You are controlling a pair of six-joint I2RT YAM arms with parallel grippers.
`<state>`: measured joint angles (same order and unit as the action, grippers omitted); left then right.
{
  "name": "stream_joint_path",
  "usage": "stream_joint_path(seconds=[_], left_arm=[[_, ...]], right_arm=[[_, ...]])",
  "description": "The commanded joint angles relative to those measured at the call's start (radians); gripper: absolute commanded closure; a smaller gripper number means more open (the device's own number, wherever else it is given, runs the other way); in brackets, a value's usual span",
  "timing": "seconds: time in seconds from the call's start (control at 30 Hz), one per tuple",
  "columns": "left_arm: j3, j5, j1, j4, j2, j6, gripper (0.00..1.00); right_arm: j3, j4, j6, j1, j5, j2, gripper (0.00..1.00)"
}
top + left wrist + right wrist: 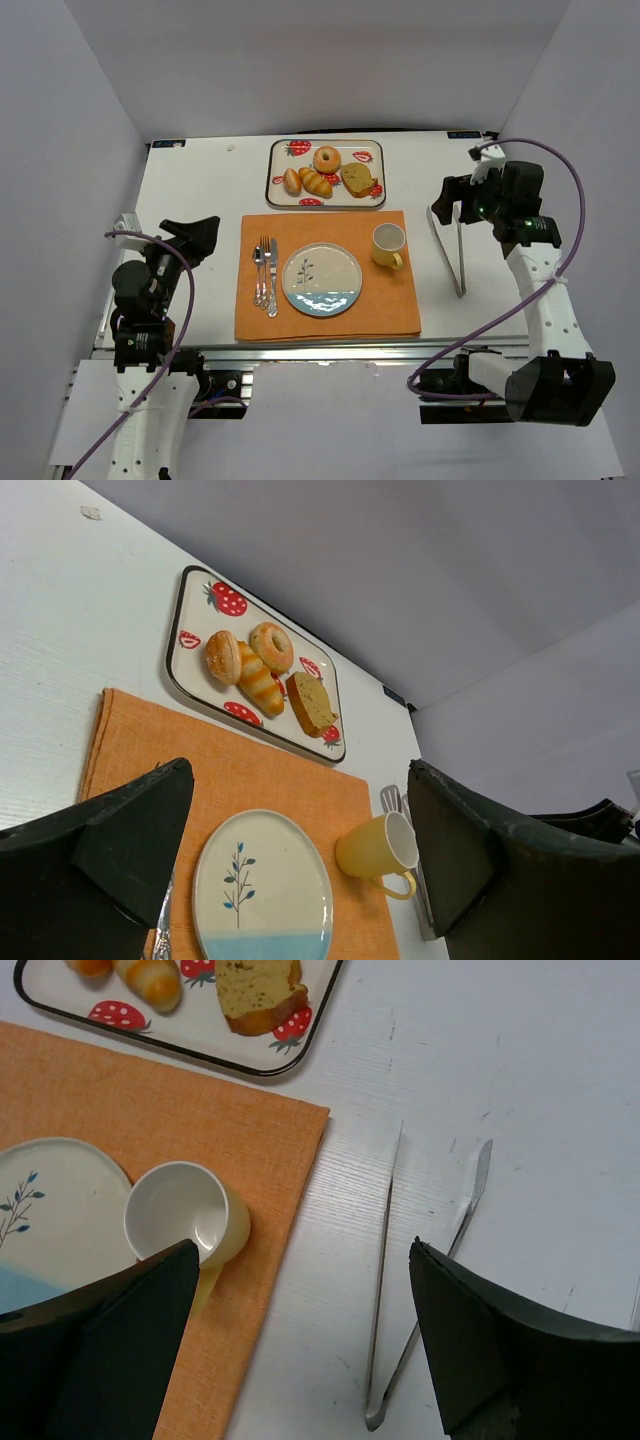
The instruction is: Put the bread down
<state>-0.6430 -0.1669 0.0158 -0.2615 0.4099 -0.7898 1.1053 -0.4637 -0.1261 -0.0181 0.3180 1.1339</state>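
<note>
Left black gripper (205, 238): jaws stood apart.
Right black gripper (452, 205): jaws apart, near metal tongs (452, 250).
Bread (317, 183): four golden pieces lay on strawberry-printed rectangular tray (275, 160).

In your left wrist view the plate (262, 880) runs off the bottom edge, and the cutlery (165, 922) sits almost wholly behind the left end effector (300, 770). In your right wrist view the top edge cuts the tray (195, 1025), and the right end effector (302, 1250) covers part of the mug (182, 1210).

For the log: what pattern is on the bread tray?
White tray with red strawberries and a dark rim, clearest in the left wrist view.
</note>
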Motion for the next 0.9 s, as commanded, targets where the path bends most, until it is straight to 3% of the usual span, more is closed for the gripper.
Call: stream_joint_path(seconds=[0.0, 0.07, 0.1, 0.17, 0.2, 0.23, 0.27, 0.3, 0.33, 0.37, 0.43, 0.47, 0.57, 0.7, 0.87], left_arm=[[-0.014, 0.009, 0.0, 0.011, 0.01, 0.0, 0.05], [-0.018, 0.007, 0.0, 0.013, 0.018, 0.001, 0.11], [-0.02, 0.006, 0.0, 0.016, 0.024, 0.001, 0.34], [-0.017, 0.006, 0.001, 0.019, 0.029, 0.001, 0.74], [-0.017, 0.006, 0.0, 0.021, 0.035, 0.0, 0.96], [-0.014, 0.004, 0.001, 0.021, 0.036, -0.002, 0.99], [-0.007, 0.003, 0.0, 0.025, 0.036, -0.006, 1.0], [-0.004, 0.0, 0.0, 0.028, 0.035, -0.008, 0.97], [0.0, -0.002, 0.0, 0.031, 0.036, -0.009, 0.77], [0.006, -0.005, 0.0, 0.034, 0.038, -0.011, 0.62], [0.011, -0.011, 0.0, 0.028, 0.047, -0.006, 0.28], [0.012, -0.017, 0.0, 0.027, 0.056, 0.0, 0.2], [0.014, -0.032, 0.0, 0.022, 0.078, 0.011, 0.13], [0.002, -0.059, 0.0, 0.024, 0.118, 0.03, 0.14], [0.006, -0.063, 0.0, -0.002, 0.136, 0.06, 0.23]], right_arm=[[-0.001, 0.046, -0.048, 0.0, 0.079, -0.032, 0.11], [-0.034, -0.008, -0.22, -0.003, 0.232, -0.077, 0.18], [-0.039, -0.051, -0.424, -0.002, 0.36, -0.1, 0.35], [-0.068, -0.065, -0.467, -0.002, 0.436, -0.106, 0.61], [-0.068, -0.099, -0.499, -0.002, 0.476, -0.103, 0.85], [-0.07, -0.107, -0.5, 0.0, 0.483, -0.092, 0.92], [-0.073, -0.11, -0.498, -0.002, 0.483, -0.086, 0.95], [-0.076, -0.102, -0.486, 0.0, 0.457, -0.082, 0.87], [-0.081, -0.096, -0.457, -0.002, 0.435, -0.066, 0.65], [-0.084, -0.086, -0.436, 0.0, 0.4, -0.057, 0.28], [-0.062, -0.088, -0.402, 0.0, 0.255, 0.014, 0.11], [-0.056, -0.098, -0.4, -0.002, 0.224, 0.029, 0.11], [-0.062, -0.086, -0.406, -0.006, 0.201, 0.043, 0.11], [-0.113, -0.003, -0.389, -0.009, 0.201, 0.023, 0.11], [-0.032, -0.059, -0.365, -0.042, 0.173, 0.118, 0.11]])
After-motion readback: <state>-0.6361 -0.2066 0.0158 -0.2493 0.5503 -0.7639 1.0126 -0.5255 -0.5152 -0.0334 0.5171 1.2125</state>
